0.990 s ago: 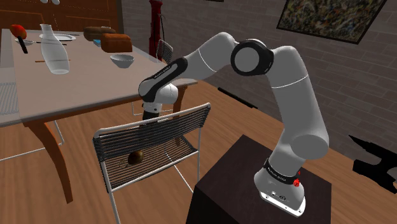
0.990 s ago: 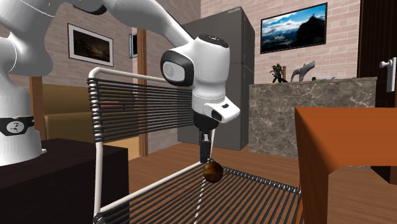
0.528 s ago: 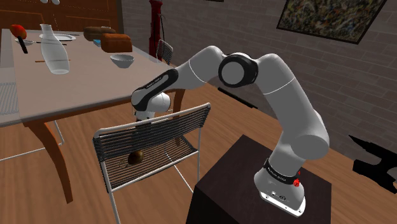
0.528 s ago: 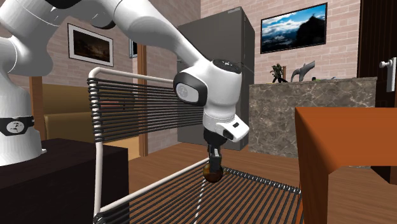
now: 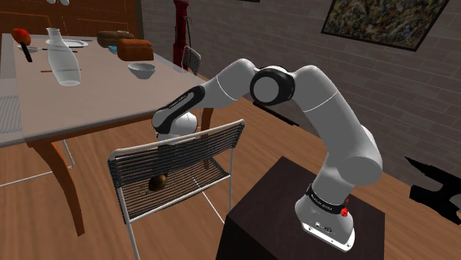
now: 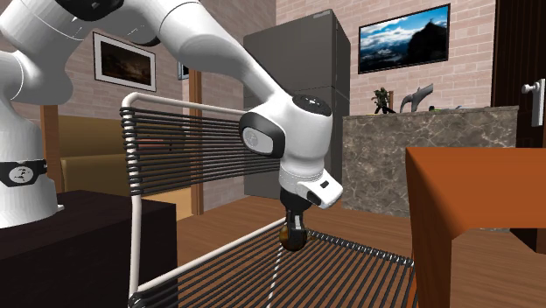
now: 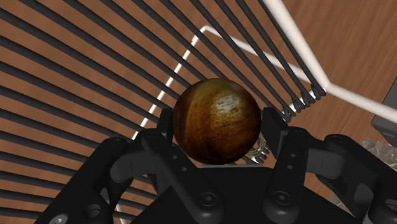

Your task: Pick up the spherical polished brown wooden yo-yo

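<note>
the white arm point(image 5: 295, 89) bends down over the wire chair point(image 5: 210, 140), whose slatted seat lies just under the hand point(image 6: 294, 229); the hand is open, its fingers point(image 7: 275, 137) standing apart and close beside the ball's flanks, with no clear clasp. the round brown wooden yo-yo point(image 7: 217, 121) rests on the seat squarely between those fingers, and being a ball it has no long axis to match, so i judge the next move needs only an inward squeeze before lifting
</note>
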